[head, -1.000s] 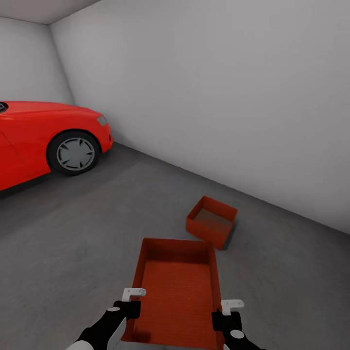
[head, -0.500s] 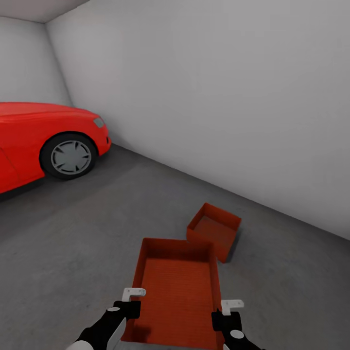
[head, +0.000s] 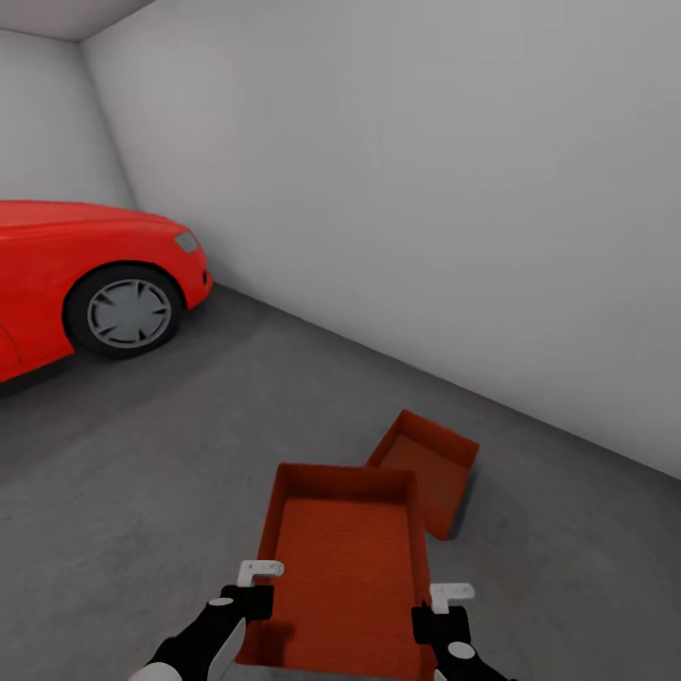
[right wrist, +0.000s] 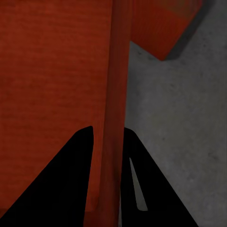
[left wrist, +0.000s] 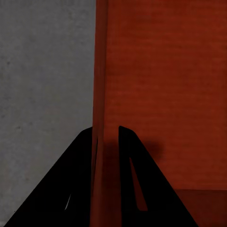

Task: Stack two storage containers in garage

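Note:
I carry one orange-red storage container (head: 345,558) in front of me, held by both arms above the grey concrete floor (head: 142,473). My left gripper (head: 253,596) is shut on its left wall (left wrist: 99,94), and my right gripper (head: 437,617) is shut on its right wall (right wrist: 118,85). The second storage container (head: 430,468) rests on the floor just beyond the carried one, to the right, close to the white wall. Its corner (right wrist: 163,23) shows past the held wall in the right wrist view.
A red car (head: 85,274) is parked at the left, its front wheel (head: 123,312) toward me. White garage walls (head: 397,189) run across the back and right. Open concrete lies between the car and the containers.
The whole view has shifted: the car slid left and the floor container came nearer, now partly behind the carried one. Both grippers keep their hold.

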Robot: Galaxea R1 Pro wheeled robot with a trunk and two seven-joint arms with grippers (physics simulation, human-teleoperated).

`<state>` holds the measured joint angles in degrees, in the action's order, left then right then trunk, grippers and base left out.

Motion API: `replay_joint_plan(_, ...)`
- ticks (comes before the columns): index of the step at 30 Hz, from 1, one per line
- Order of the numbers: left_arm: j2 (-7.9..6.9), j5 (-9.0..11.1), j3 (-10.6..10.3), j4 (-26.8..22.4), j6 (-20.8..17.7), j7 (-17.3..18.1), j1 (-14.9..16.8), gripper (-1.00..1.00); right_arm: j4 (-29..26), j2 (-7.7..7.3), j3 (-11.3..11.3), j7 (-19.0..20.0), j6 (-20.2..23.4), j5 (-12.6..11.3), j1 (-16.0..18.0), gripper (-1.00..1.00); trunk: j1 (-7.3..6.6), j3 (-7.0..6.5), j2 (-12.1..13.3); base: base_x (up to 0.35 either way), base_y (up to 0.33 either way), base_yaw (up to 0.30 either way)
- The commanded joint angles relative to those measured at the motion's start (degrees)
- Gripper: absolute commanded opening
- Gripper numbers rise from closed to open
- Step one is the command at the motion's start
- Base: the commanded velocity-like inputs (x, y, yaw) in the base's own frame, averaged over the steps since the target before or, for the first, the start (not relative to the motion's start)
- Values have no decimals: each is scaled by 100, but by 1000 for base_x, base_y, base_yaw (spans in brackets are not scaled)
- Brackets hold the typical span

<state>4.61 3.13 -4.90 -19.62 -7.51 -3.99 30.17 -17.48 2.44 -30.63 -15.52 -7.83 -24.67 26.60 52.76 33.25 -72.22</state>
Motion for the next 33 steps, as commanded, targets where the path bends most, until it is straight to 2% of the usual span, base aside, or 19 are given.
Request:
replay_joint_plan(1, -12, 92, -46, -34, -32, -58, 7, -100, 333, -35, -68, -12, -8, -100, 3, -100, 3, 5, -3, 323, 0, 0)
replay_joint_plan(33, -12, 92, -47, -33, -32, -58, 7, -100, 333, -40, -72, -12, -15, -100, 3, -100, 3, 5, -3, 323, 0, 0)
